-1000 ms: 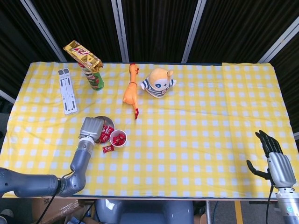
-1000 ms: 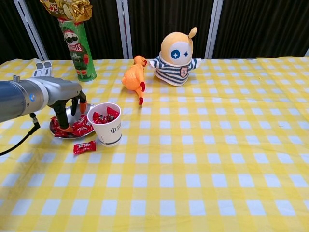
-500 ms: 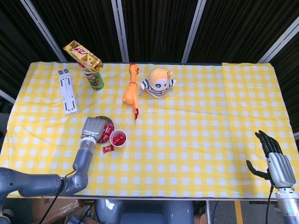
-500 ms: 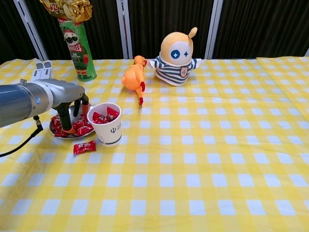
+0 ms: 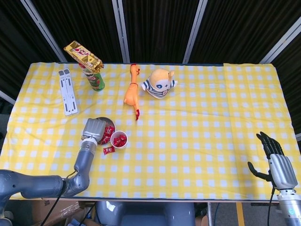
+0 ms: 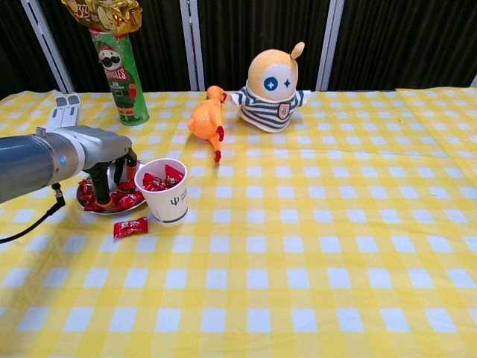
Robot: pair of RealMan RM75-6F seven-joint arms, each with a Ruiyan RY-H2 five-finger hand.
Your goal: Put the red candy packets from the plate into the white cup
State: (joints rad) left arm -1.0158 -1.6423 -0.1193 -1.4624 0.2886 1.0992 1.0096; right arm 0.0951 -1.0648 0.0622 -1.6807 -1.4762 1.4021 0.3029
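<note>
Backdrop: black pleated curtains with pale upright rails behind a table under a yellow-and-white checked cloth, soft and faintly creased.
Plate: small round shiny metal plate near the table's left front, holding glossy, crinkled red candy packets in a loose heap.
Cup: white paper cup with a dark logo, standing upright just right of the plate, red packets showing inside, below its rim.
Stray packet: one red candy packet flat on the cloth, just in front of plate and cup.
Left hand: grey metal left hand with dark fingers pointing down into the plate among the packets; whether they pinch one cannot be told.
Right hand: black-fingered right hand at the table's far right edge, fingers spread, holding nothing.
</note>
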